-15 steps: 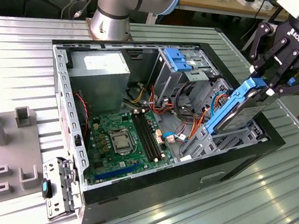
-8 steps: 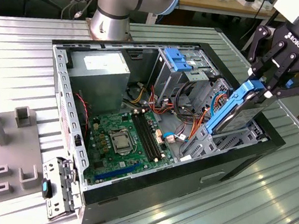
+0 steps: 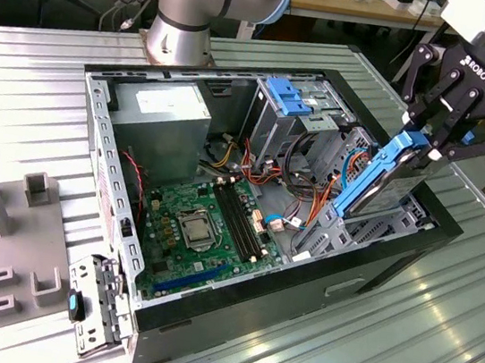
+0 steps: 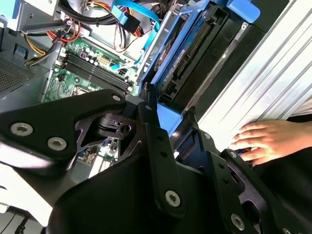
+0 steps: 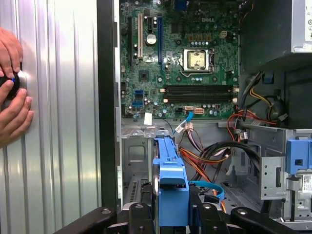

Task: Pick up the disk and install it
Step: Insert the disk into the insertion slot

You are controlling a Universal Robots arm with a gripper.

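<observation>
The disk point(image 3: 376, 180) hangs tilted over the open computer case point(image 3: 232, 317), at the exterior view's right, with its lower end dipped into the metal drive cage point(image 3: 379, 226) and its blue tab end up in the gripper point(image 3: 424, 146). The fingers point(image 5: 140, 220) pinch that blue end from both sides, and the first wrist view shows it well: a black finger either side of the blue carrier. By the look of it, this is a stiff, dense slab for its size, a metal body in a plastic frame. That frame is smooth and could slip or flex a little. Held at the tab end, the weight dangles below, so a knock on a cage edge would lever against the grip. I'd call it delicate inside too, so no bumps wanted. Room is tight: the cage walls sit close on both flat sides, and a tangle of orange and red cables point(image 3: 304, 159) lies just beside the bay. The light-blue bracket point(image 3: 289, 93) sits farther in, and the motherboard point(image 3: 191, 228) is well apart, down on the case floor. Outside the case wall the ribbed desk point(image 3: 353, 360) offers open room, though a person's hand point(image 4: 265, 141) rests there near the case.
</observation>
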